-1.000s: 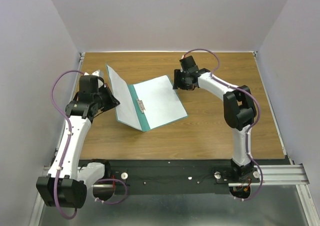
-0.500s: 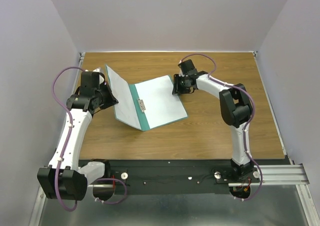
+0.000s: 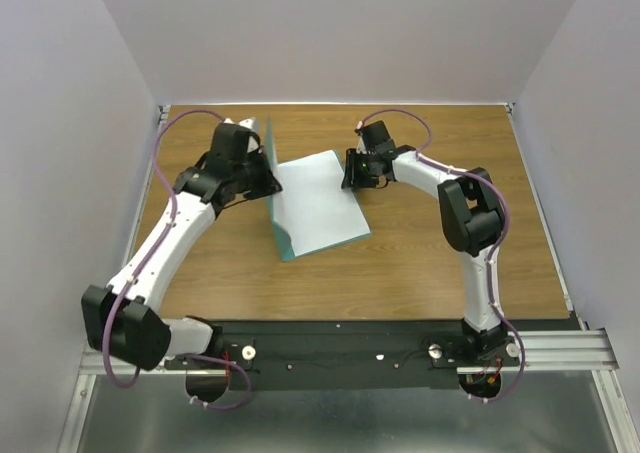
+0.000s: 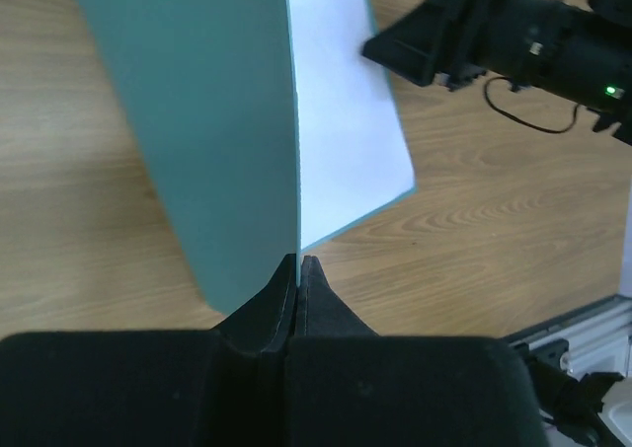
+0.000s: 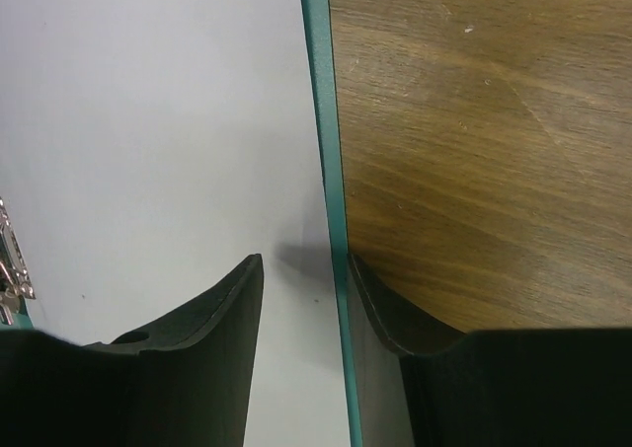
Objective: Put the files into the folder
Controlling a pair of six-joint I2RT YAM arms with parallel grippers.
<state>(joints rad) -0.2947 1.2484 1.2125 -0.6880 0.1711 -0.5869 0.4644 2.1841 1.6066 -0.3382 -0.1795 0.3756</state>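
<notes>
Folder [image 4: 197, 121], thin and floppy, is lying mid-frame on the surface [image 3: 430, 253], files [image 3: 318, 198] resting on its lower leaf, left gripper [image 4: 298, 266] clenching the raised cover's free edge, right gripper [image 5: 304, 264] straddling the right-hand edge spread-fingered; light, slippery sheets are wanting edge pinches.

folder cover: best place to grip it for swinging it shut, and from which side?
The folder cover stands almost upright and is card-thin, so only its raised free edge, away from the spine, offers a pinch. Come from above, one finger on each face, as the left hand is shut on it now. That probably keeps clear of the files lying beneath.
</notes>
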